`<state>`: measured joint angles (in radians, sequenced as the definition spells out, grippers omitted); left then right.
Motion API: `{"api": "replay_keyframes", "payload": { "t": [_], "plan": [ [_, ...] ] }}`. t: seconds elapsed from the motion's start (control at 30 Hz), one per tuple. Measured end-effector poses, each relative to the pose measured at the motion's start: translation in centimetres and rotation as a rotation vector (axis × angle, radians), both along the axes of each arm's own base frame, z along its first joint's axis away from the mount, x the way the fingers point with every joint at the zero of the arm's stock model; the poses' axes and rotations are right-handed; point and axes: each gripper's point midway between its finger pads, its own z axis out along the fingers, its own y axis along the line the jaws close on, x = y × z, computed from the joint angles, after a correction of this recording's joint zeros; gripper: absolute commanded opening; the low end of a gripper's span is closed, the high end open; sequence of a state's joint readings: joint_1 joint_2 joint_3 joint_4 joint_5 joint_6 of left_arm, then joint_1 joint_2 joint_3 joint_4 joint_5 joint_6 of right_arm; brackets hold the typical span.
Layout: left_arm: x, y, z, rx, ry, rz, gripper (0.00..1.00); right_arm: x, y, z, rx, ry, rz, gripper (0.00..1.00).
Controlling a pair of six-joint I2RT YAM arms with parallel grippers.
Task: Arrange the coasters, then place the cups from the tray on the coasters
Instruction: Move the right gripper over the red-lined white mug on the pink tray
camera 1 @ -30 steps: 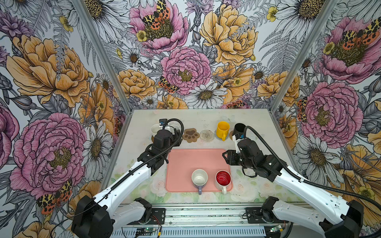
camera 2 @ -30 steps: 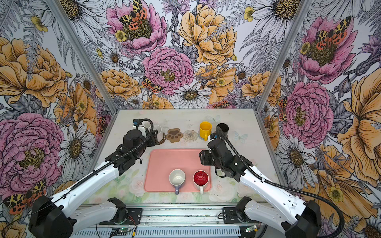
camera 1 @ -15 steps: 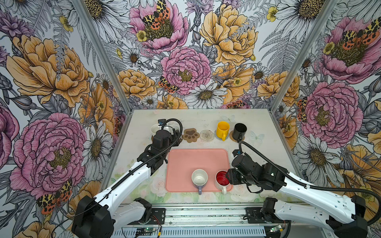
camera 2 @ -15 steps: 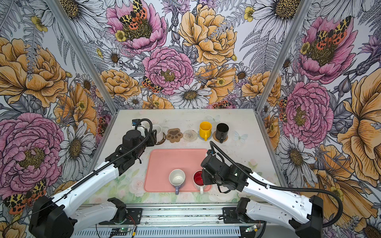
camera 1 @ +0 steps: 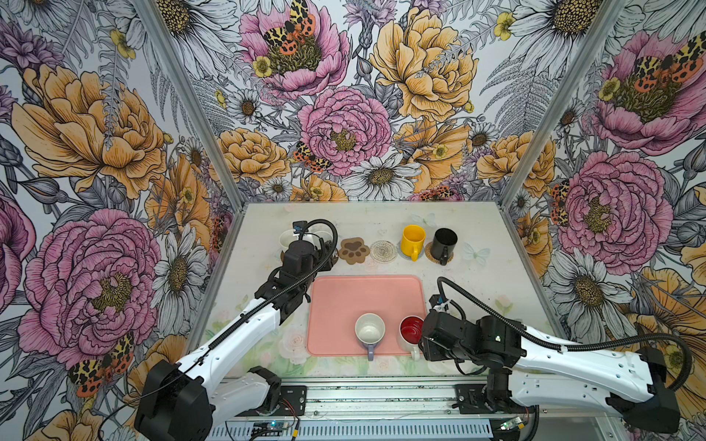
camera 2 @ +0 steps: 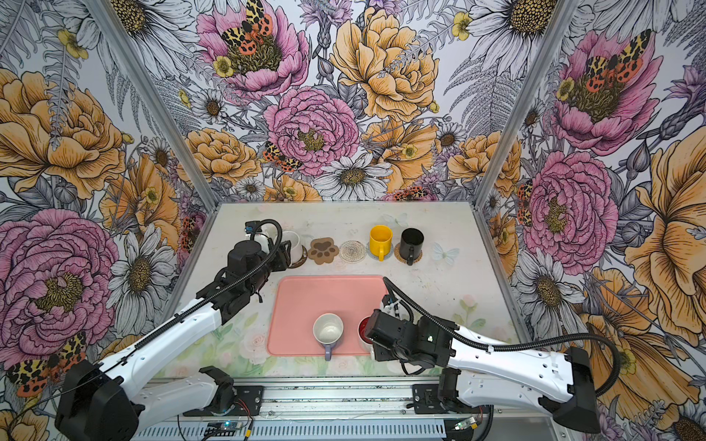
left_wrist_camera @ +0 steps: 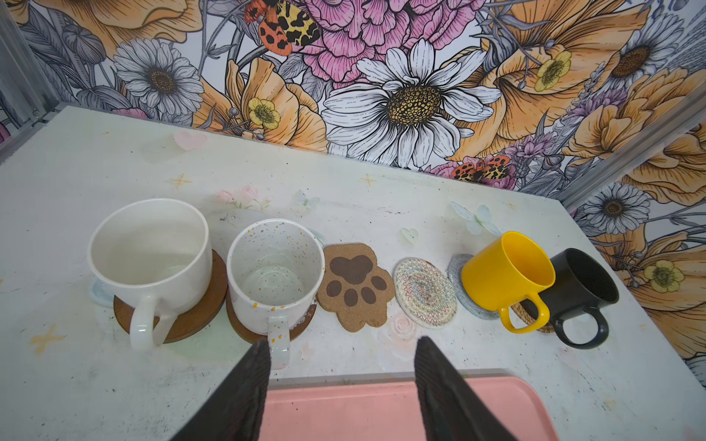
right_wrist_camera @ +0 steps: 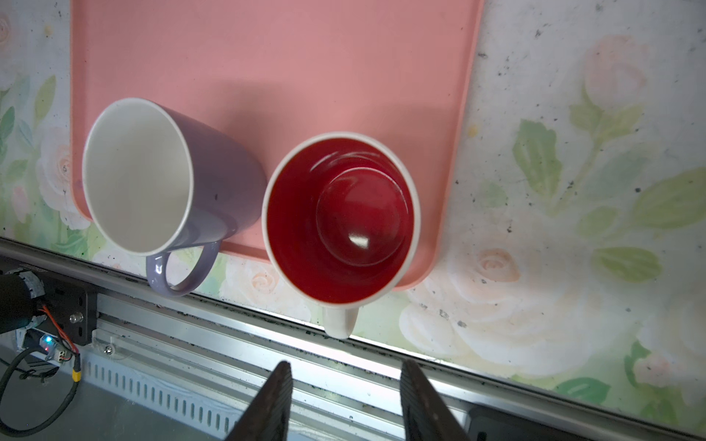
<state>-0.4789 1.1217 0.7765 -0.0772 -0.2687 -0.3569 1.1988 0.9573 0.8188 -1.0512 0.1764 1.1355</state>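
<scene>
Left tool [left_wrist_camera: 342,341] and right tool [right_wrist_camera: 345,363]: prongs apart, empty. In both top views the right arm [camera 1: 477,340] partly hides the red-lined mug [camera 1: 410,328] at the tray's [camera 1: 363,298] front-right corner.

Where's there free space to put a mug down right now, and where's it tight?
Free: the paw coaster and the patterned coaster, between the speckled mug and the yellow mug; also the far half of the tray. Crowded: its near edge, where the lavender mug, the red-lined mug and the right gripper cluster.
</scene>
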Motion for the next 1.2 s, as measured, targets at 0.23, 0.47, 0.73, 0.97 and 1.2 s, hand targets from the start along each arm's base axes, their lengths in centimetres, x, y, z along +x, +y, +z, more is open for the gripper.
{"api": "replay_keyframes", "payload": {
  "t": [0.23,0.47,0.73,0.97,1.2],
  "plan": [
    [0.1,0.3,-0.1,-0.001,0.002,0.008,0.62,-0.3,0.0,-1.9,-0.044,0.027,-0.017,0.5],
    [0.1,0.5,-0.2,0.0,0.005,0.014,0.62,0.1,1.3,-3.4,-0.033,0.028,-0.024,0.52],
    [0.1,0.5,-0.2,0.0,0.005,0.015,0.62,0.3,2.6,-4.6,-0.022,0.038,-0.02,0.54],
    [0.2,0.7,-0.2,0.0,0.005,0.02,0.62,0.3,2.8,-5.3,-0.039,0.05,-0.025,0.54],
    [0.2,0.7,-0.2,0.001,0.006,0.02,0.62,0.3,2.6,-6.3,-0.08,0.065,-0.028,0.51]
  ]
}}
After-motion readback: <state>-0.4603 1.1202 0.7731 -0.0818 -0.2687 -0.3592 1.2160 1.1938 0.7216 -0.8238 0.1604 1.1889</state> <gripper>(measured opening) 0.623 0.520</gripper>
